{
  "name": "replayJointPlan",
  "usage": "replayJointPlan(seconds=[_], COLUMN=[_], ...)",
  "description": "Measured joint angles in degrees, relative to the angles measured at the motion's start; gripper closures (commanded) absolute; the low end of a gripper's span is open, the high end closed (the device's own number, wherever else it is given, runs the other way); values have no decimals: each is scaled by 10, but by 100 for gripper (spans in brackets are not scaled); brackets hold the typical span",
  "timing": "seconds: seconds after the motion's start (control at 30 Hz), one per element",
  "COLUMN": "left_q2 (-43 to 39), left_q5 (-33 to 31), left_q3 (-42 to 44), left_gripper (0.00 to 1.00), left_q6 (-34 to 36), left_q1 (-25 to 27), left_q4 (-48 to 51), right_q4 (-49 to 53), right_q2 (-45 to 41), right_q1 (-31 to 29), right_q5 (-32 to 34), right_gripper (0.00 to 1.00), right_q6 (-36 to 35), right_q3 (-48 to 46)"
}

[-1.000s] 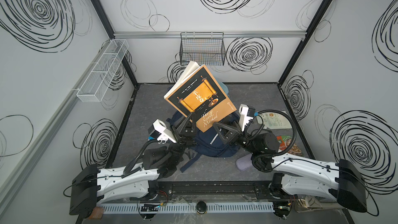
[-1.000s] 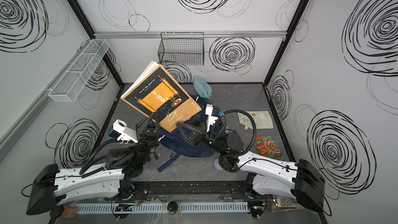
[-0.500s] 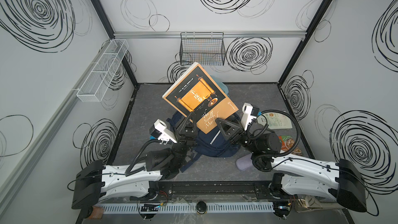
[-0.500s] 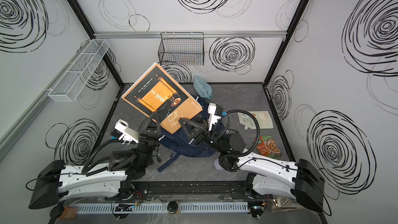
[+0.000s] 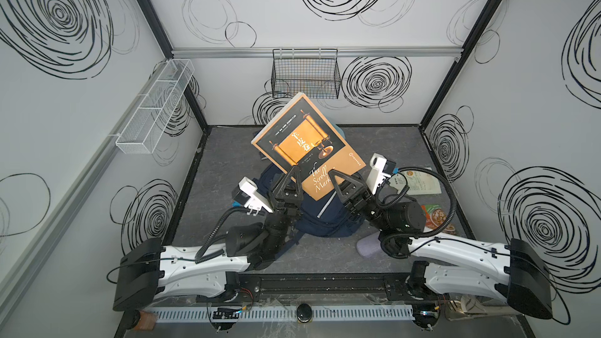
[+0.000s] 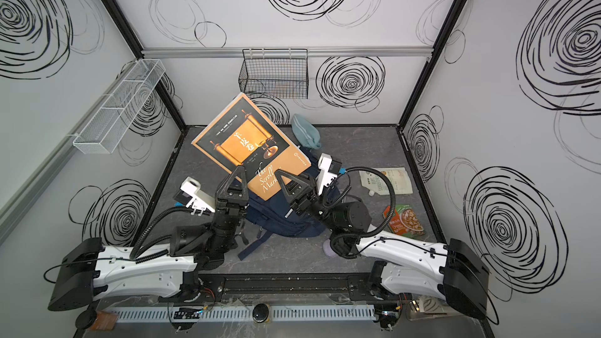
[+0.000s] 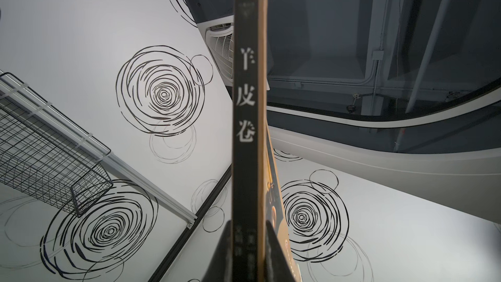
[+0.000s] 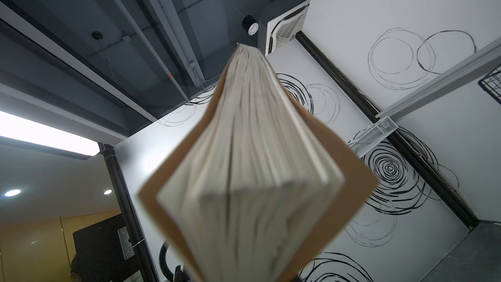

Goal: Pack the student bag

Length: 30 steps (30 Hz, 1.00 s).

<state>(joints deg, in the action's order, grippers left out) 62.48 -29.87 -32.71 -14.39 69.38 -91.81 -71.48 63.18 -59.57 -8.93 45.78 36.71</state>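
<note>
The student bag (image 5: 325, 222), a navy fabric backpack, lies under the left gripper (image 5: 291, 173), which is clamped on an orange-black paperback book (image 5: 302, 138); whether the right gripper (image 5: 338, 178) grips it is unclear.

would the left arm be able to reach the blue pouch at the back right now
Probably not: the left tool is shut on the book, held up over the bag, and the pouch lies behind that book.

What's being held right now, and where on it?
The book: the left hand clamps the lower end of its spine. The right hand sits at the bottom corner on the page side; whether it grips cannot be told.
</note>
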Motion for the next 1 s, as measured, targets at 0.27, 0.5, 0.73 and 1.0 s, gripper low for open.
replayJointPlan(seconds=[0.27,0.5,0.73,1.0], left_q2=[17,23,23,-16], left_q5=[-10,-2,-13,-36], left_q3=[-9,-14,-12,50], left_gripper=[100,100,100,42], left_q6=[-2,-2,4,37], left_q1=[-3,-3,-2,-8], left_q4=[2,6,22,30], right_q4=[10,-27,-21,136], right_q2=[10,61,37,-81], right_q1=[18,69,73,95], right_q5=[-12,-77,-70,-26], right_gripper=[20,76,100,100], right_q6=[10,82,85,-2], right_q3=[16,49,26,7])
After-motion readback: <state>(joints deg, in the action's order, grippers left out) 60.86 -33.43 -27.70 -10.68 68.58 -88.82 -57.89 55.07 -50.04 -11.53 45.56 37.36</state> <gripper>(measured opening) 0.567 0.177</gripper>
